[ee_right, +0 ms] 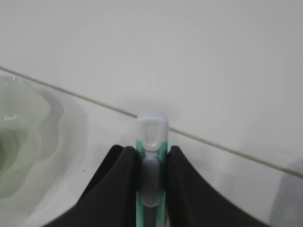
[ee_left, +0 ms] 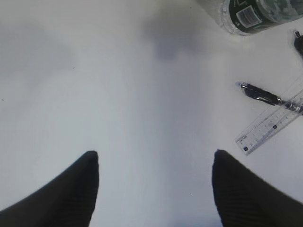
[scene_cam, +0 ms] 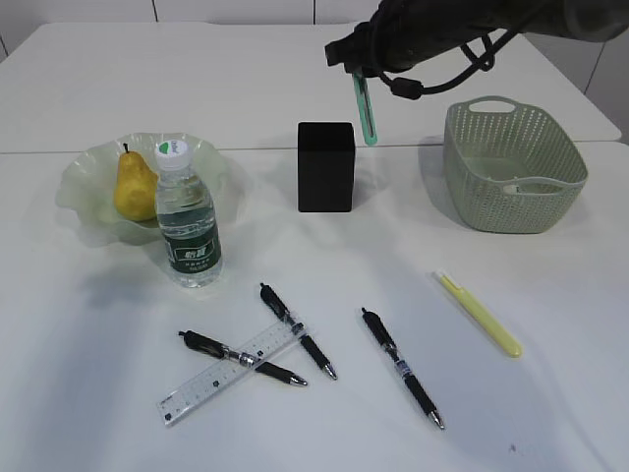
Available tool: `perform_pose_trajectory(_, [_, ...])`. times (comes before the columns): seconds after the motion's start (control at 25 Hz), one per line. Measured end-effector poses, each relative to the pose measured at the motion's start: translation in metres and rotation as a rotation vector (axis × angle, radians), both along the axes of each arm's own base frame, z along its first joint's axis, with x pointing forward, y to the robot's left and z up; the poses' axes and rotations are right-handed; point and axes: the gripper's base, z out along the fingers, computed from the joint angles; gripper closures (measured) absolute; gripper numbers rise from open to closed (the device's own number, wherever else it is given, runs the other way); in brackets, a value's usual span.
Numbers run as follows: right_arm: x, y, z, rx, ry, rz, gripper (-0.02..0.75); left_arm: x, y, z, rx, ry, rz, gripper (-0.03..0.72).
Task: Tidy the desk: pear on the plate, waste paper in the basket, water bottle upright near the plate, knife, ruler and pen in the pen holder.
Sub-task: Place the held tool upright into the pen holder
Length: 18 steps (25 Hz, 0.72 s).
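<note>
- The right gripper (ee_right: pixel 151 163) was clamped narrowly on a green-handled knife (scene_cam: pixel 365 110), which hung nearly upright from its jaws.
- Below and just to the gripper's left stood the pen holder (scene_cam: pixel 326 165); the knife's tip hung beside its far right corner, not over the opening.
- Lowered from there, the knife would likely strike the rim or slide down outside.
- The left gripper (ee_left: pixel 154 187) hovered wide apart, empty, over bare desk (ee_left: pixel 118 94).

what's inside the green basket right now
Through the basket's open top only a pale strip shows against the inner far wall; what it is cannot be told. The near wall hides most of the floor, so anything lying low stays unseen.
</note>
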Motion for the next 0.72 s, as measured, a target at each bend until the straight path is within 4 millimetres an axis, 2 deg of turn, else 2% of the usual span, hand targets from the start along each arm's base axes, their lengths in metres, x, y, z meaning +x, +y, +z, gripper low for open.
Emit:
perform_pose_trajectory(0.44, [0.009, 0.001, 0.018, 0.074, -0.205, -0.048, 0.603, 0.0, 0.0, 0.0, 0.0, 0.0, 0.0, 0.16])
perform_pose_trajectory(0.72, [0.012, 0.016, 0.003, 0.07, -0.22, -0.03, 0.603, 0.0, 0.0, 0.0, 0.0, 0.0, 0.0, 0.16])
